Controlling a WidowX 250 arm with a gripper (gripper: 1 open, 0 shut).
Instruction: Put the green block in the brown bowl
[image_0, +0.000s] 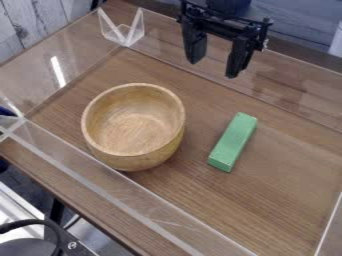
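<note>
Looking down on the wooden table (287, 190), we see the gripper (219, 58) hanging near the top of the view, pointing downward, its two dark fingers (195, 46) standing apart with open space between them and nothing held. We can make out no brand, label or lettering on the gripper body, which is dark and partly cut off by the upper edge of the view.

We find the green block (233, 141) lying flat on the table, below the gripper in the picture and well clear of it. It is a bright green bar with plain matte faces, its long axis running from upper right to lower left, and we read no writing on it.

We see the brown bowl (134, 148) just to the left of the block, upright, with a narrow strip of table between them. Its grain shows on the inner wall, and it holds nothing. No mark or stamp is legible on it.

A clear plastic wall (80, 165) edges the work area, and its panels bear no text that we can read
</note>
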